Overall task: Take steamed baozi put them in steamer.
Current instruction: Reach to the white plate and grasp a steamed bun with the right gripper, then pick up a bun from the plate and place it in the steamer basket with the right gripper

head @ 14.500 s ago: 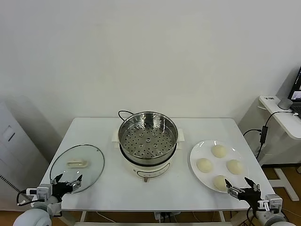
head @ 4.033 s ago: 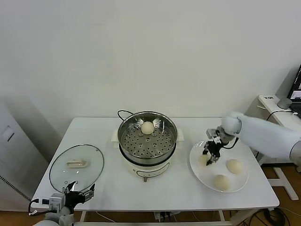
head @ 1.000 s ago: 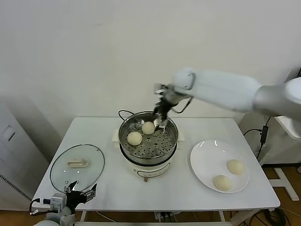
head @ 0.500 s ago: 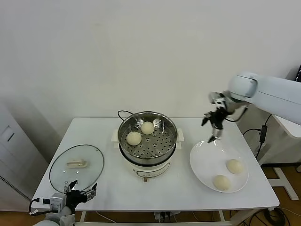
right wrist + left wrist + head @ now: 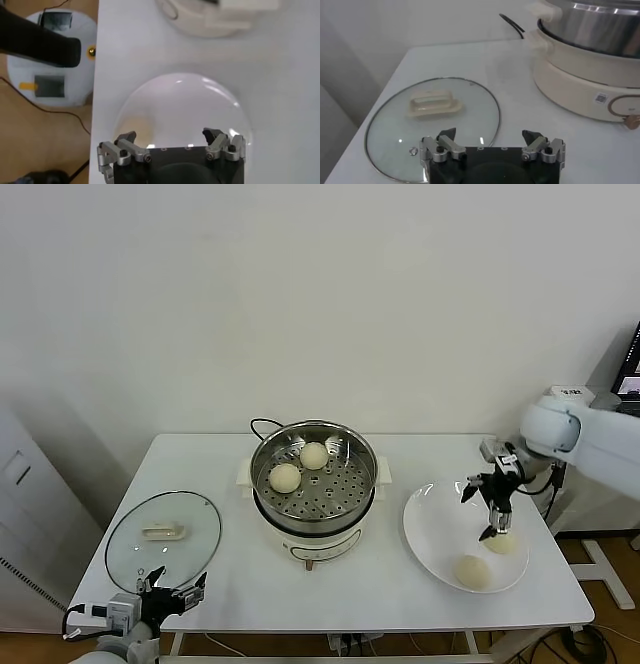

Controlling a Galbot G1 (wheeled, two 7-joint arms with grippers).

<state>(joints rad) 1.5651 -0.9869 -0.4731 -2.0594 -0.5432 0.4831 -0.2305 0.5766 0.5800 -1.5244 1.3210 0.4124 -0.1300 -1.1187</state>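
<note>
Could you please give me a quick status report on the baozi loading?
Right gripper open over plate, above a bun. Left gripper open, parked near lid. Two baozi in steamer. Nothing blocking.

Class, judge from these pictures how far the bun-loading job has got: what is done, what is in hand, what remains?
Done: two baozi sit in the steamer. In hand: the open right gripper hovers over the plate. Left: two baozi there. The left gripper is parked near the lid.

Open table (image 5: 440, 452) between steamer (image 5: 314, 480), plate (image 5: 432, 529)
</note>
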